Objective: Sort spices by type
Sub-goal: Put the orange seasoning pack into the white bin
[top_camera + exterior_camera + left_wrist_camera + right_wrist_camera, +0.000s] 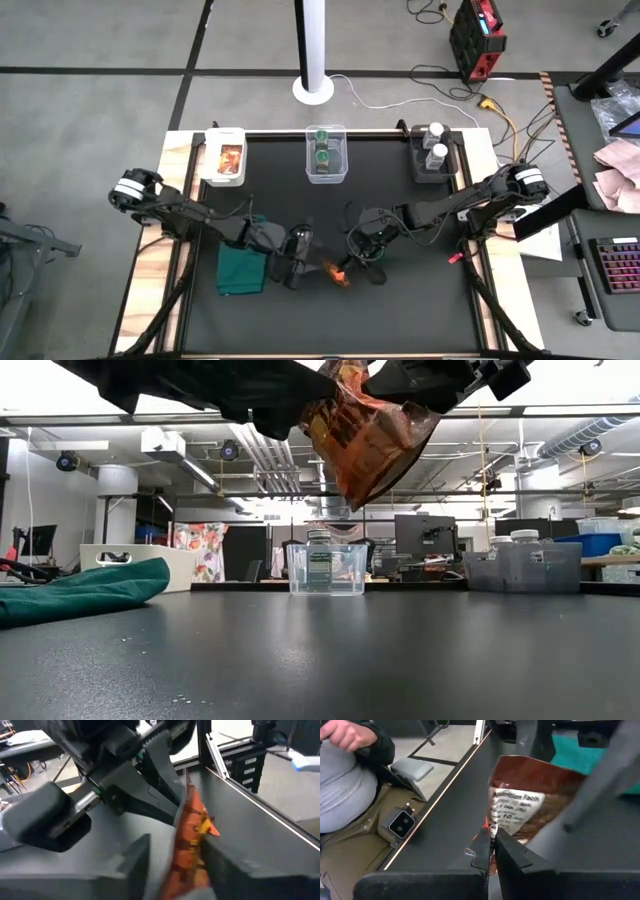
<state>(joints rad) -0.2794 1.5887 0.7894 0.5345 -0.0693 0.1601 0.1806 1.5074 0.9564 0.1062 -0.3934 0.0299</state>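
Note:
An orange-brown packet (337,271) (370,440) is up in the air between my two grippers, near the table's near middle. My right gripper (493,837) (354,260) is shut on it. My left gripper (175,865) (305,258) is open, its fingers standing either side of the packet (192,830). At the far edge, a second packet (230,158) lies in a white bin. Two green-lidded jars (323,146) stand in the clear box (326,568). Two white-lidded jars (435,145) stand in a dark bin. My right gripper pinches the packet's edge (492,822) between its two fingertips, below the printed label side. The packet is lifted clear of the table and hangs tilted. My left gripper has the packet edge-on between its open fingers (222,865); whether either finger touches it, I cannot tell.
A dark green cloth (243,268) (85,590) lies crumpled under the left arm, left of the grippers. The three bins line the far edge. A person (345,780) sits beyond the table's edge in the right wrist view. Bare black mat spreads between the grippers and the bins.

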